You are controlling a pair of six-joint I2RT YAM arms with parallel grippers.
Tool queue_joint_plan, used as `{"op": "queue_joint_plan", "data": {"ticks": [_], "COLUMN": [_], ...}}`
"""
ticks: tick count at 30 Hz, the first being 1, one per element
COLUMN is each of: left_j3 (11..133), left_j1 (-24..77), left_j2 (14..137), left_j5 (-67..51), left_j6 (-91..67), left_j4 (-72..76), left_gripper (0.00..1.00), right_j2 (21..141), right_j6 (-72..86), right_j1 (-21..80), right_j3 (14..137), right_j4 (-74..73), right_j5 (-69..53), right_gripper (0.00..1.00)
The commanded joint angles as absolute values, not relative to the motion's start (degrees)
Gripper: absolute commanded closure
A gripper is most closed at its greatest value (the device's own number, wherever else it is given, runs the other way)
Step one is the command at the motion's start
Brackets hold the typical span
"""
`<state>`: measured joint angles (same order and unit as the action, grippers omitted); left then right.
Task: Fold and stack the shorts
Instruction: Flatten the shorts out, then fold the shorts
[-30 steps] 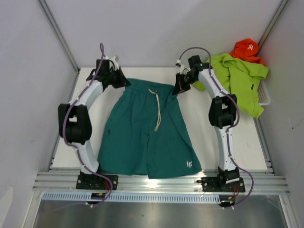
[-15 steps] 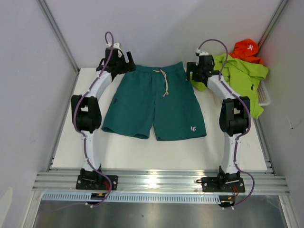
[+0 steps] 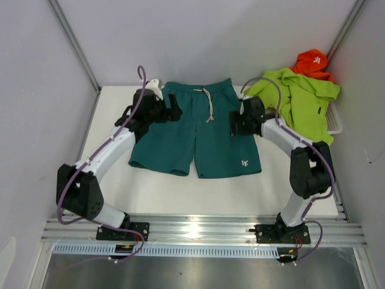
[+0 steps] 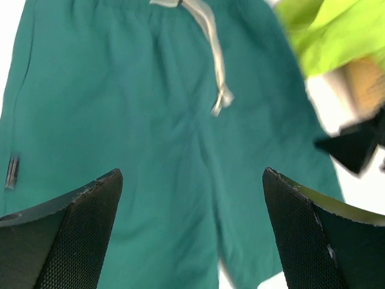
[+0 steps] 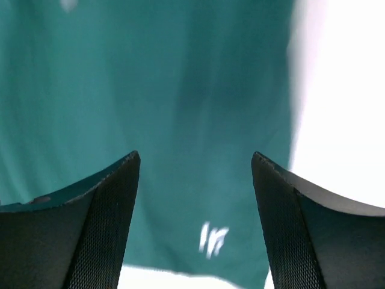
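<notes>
1. The soft teal fabric shorts [image 3: 195, 135] lie spread flat on the white table [image 3: 180, 192]. Their waistband is at the far side and both legs point toward the arms' bases. The white drawstring [image 3: 209, 108] trails down the middle, and the small white logo [image 3: 243, 163] sits near the hem of the right leg.
2. By my reading, the task is at an early stage. The teal pair is laid out but shows no fold, so the folding proper looks not yet begun.
3. The crumpled lime green fabric shorts [image 3: 301, 99] are draped over the white plastic basket [image 3: 335, 123] at the far right corner, almost touching the teal pair. An orange cloth [image 3: 311, 60] sits behind them. This pair is neither flattened nor folded, and nothing is stacked.
4. The left gripper [image 3: 170, 113] hangs over the upper part of the left leg, just below the waistband. Its fingers are spread wide and nothing lies between them — the wrist view shows only flat teal cloth beneath.
5. The right gripper [image 3: 236, 124] hovers over the outer side of the right leg, above the logo. Its fingers are also spread and hold nothing. Its wrist view shows the fabric's right edge and bare table just beside it.
6. Neither claw grips the cloth, and I cannot tell whether either touches it.
</notes>
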<state>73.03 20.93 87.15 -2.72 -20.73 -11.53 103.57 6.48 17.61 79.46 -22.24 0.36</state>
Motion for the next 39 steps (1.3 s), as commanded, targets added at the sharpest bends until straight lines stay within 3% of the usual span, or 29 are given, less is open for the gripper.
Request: {"op": "queue_joint_plan", "data": {"ticks": [1, 8, 19, 31, 39], "left_j3": [66.2, 65.8, 66.5, 73.9, 75.5], "left_j1": [19.8, 10.7, 4.2, -5.5, -9.7], "left_j2": [81.8, 83.0, 81.6, 66.8, 62.5], "left_j5": [2.9, -1.9, 2.4, 10.8, 7.1], "left_j6": [-21.4, -22.6, -27.7, -33.6, -31.8], "left_j4": [-10.7, -12.2, -15.4, -27.8, -30.0], "left_gripper": [0.01, 0.01, 0.01, 0.01, 0.01], "right_j2": [94.1, 87.8, 103.3, 124.1, 136.4], "right_j6": [10.1, 18.6, 20.6, 15.6, 9.4], "right_j1": [22.8, 39.9, 60.5, 62.4, 64.5], "right_j3": [70.0, 63.8, 79.1, 100.9, 113.5], "right_j4": [-20.6, -18.9, -15.1, -11.9, -14.0], "right_j5": [-1.1, 4.2, 9.5, 4.1, 5.4], "right_gripper": [0.24, 0.22, 0.26, 0.28, 0.28]}}
